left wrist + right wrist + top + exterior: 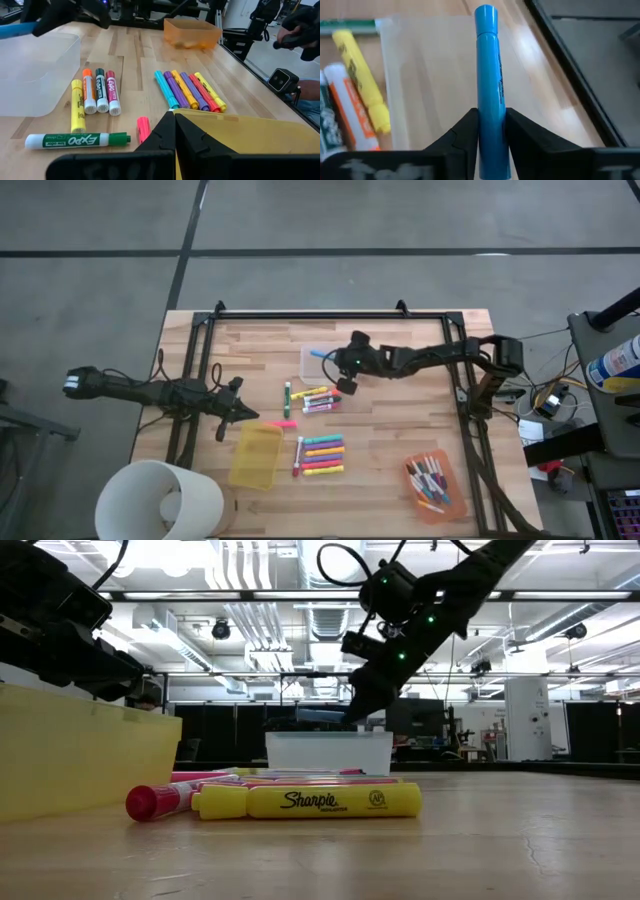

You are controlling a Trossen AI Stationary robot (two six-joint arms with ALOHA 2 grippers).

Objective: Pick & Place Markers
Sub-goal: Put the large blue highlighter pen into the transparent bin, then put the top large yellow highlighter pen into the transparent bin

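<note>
While the right gripper (490, 131) holds a blue marker (489, 80) between its fingers above the clear bin (318, 360), the orange bin (434, 485) holds several markers; yellow bin (256, 455) contents unclear; left gripper (246, 413) closed beside it, holding nothing

You've got a clear bin (318, 360) near the middle of the wooden surface (400, 430). From that bin, the yellow bin (256, 455) sits toward the front edge on the left, and the orange bin (432, 487) toward the front right corner. A white bucket-looking thing (160, 500) is past the yellow bin, off the corner.
</note>
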